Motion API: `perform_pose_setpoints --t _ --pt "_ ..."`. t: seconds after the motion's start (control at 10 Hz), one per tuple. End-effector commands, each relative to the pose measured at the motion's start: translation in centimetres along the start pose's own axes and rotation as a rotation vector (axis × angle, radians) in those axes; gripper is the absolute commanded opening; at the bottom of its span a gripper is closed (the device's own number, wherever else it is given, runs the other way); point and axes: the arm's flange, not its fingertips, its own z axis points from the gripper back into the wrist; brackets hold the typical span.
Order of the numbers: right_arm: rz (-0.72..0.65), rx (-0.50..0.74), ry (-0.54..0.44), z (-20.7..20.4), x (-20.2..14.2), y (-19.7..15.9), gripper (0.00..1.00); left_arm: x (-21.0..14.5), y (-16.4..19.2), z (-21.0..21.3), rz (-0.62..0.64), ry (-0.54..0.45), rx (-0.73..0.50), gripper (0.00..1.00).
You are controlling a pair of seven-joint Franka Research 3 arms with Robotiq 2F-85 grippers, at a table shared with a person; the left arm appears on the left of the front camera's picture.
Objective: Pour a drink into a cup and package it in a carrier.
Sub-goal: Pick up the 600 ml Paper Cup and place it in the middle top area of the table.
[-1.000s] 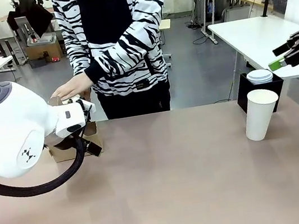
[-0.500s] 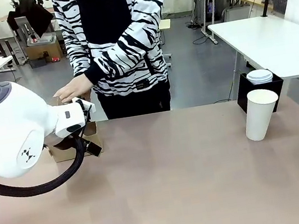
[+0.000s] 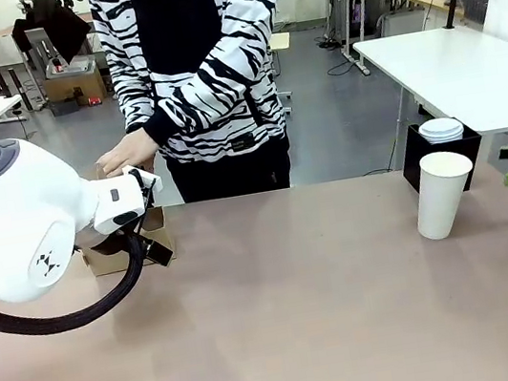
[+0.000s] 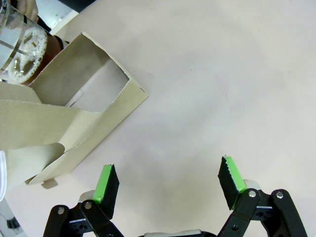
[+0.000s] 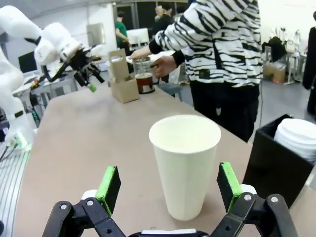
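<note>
at the right edge of the counter [image 3: 303, 318] my right fingers [image 5: 229, 182] have dropped from up high to cup height. they're spread wide, lined up on the empty white paper cup [image 5: 185, 163] and short of it. left fingers [image 4: 232, 177] are released beside the cardboard carrier [image 4: 74, 133]. person's hand [image 3: 127, 152] is at the press jug [image 4: 22, 49]. cup grasp looks next, pour not started.

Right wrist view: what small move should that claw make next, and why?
Probably ease the right claw forward until its pads flank the cup. The claw is open, and the cup stands upright, lidless and centred between the pads, but ahead of them.
</note>
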Motion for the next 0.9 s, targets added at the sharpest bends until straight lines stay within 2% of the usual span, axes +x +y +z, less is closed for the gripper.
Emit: perform_pose_setpoints --t 0.0,0.1,0.2,0.3,0.4,0.5,0.8 --pt "0.037 0.033 -0.005 -0.5 -1.6 -0.9 1.00 0.0 0.0 0.0 0.000 -0.001 -0.001 1.00" --pt "0.035 0.033 -0.006 -1.1 -3.0 -1.1 1.00 0.0 0.0 0.0 0.000 -0.001 -0.001 1.00" --pt "0.038 -0.021 -0.023 -1.7 -3.8 -1.4 1.00 0.0 0.0 0.0 0.000 -0.001 -0.001 1.00" --pt "0.003 -0.054 -0.023 -2.0 -2.5 -1.3 1.00 0.0 0.0 0.0 0.000 -0.001 -0.001 1.00" --pt "-0.001 0.023 0.004 -1.4 -3.6 -0.4 1.00 0.0 0.0 0.0 0.000 -0.001 -0.001 1.00" --pt "-0.001 0.023 0.004 -1.4 -3.6 -0.4 1.00 0.0 0.0 0.0 0.000 -0.001 -0.001 1.00" --pt "-0.031 -0.057 -0.017 -4.1 -4.0 -1.5 1.00 0.0 0.0 0.0 0.000 -0.001 -0.001 1.00"
